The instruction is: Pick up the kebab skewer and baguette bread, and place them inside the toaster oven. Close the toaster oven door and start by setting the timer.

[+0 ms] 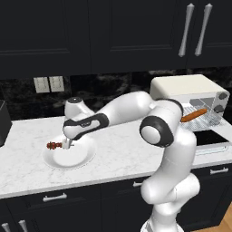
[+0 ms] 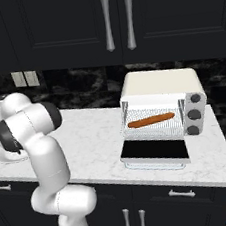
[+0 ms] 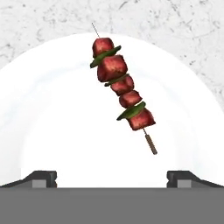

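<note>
One white plate (image 1: 68,158) on marble counter (image 1: 118,154); black cabinets (image 1: 90,31) overhead.

So the toaster oven (image 2: 162,109) sits on the white marble worktop (image 2: 97,152), toward the right, up against the dark backsplash. The toaster oven door (image 2: 155,152) is dropped fully open and lies flat out front, dark glass facing up. The baguette bread (image 2: 151,120) lies lengthwise on the wire rack (image 2: 152,125) inside, tilted a little with its right end higher. Three dark knobs (image 2: 194,107) are stacked on the oven's right side. At the far left, the edge of a white plate (image 2: 2,158) peeks out behind the arm. Dark cabinets with long silver handles (image 2: 117,18) hang above.
</note>
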